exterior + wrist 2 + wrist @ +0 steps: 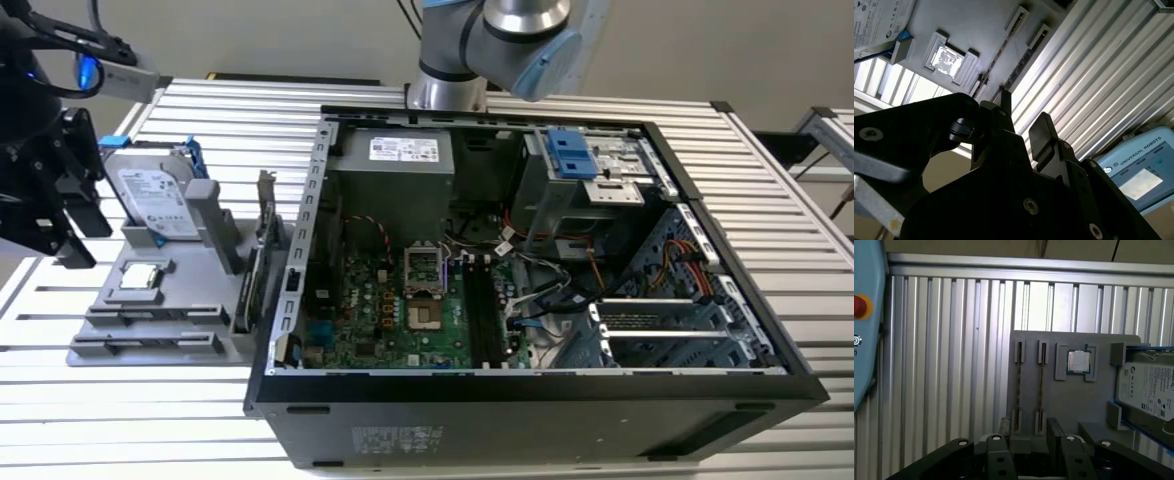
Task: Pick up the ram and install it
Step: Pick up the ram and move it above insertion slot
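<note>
A: Checked that frame? Gripper state?
B: Yep. Saw slatted table (781, 170), open PC case (534, 420) on it, grey holder (1074, 400) just beside case. Found gripper (1029, 430) hanging over holder, fingers (1055, 429) spread, nothing pinched.
A: Located the ram?
B: Spotted ram (1041, 385) edge-on in a holder slot, 2nd stick (1019, 385) in the slot next to it. Couldn't tell which was targeted. Read it as approach-to-grasp: needed jaws centred on one stick, square to it, clear of neighbour, before any squeeze.
</note>
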`<state>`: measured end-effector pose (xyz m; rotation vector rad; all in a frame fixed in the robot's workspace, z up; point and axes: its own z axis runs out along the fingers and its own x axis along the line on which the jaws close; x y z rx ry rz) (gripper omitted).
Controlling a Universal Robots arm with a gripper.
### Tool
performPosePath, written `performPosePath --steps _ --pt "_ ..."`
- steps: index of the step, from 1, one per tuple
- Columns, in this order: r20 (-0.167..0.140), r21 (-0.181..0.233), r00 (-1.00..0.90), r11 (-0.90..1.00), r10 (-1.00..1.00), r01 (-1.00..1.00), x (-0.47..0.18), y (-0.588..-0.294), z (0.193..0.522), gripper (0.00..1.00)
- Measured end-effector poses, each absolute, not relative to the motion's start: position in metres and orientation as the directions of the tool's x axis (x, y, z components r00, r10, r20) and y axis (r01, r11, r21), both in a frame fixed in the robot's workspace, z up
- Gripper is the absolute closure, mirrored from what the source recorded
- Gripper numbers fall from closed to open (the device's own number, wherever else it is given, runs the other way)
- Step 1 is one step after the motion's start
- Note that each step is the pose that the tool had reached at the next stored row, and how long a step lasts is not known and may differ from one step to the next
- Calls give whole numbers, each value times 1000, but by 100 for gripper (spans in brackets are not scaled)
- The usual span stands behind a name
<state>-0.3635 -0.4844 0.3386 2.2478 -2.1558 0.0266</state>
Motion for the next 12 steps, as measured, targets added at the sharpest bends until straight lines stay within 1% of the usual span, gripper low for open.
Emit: performPosePath --steps 12 --pt "31 8 34 -34 -999 -999 -363 -483 331 0"
